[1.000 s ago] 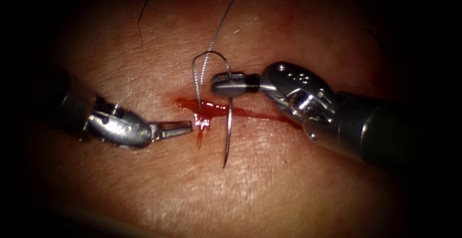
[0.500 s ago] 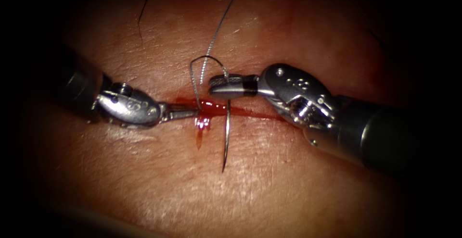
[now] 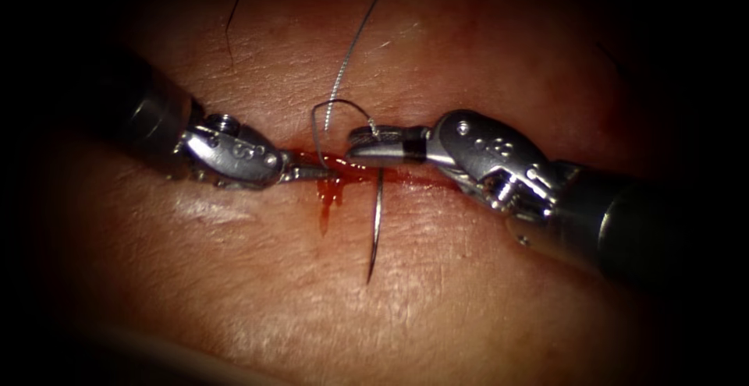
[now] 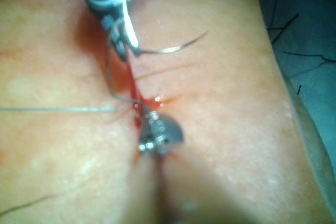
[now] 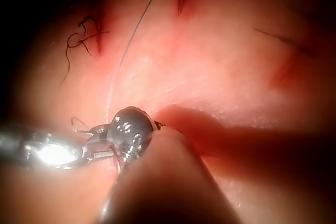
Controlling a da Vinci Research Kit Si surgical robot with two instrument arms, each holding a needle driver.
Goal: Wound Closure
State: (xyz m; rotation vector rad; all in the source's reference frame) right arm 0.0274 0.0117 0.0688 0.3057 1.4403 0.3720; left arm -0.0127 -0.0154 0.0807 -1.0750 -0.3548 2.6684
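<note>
Needle free of tissue, swaged end clamped in right gripper; left gripper state unclear, tips hidden in cut

You have a thin dark strand lying curved on the tissue, far up and to the left in the endoscope view. In your left wrist view a grey-blue surface lies just beside the tissue's edge. Several dark hair-like strands lie across that surface. Another dark hair lies on the tissue itself.
</note>
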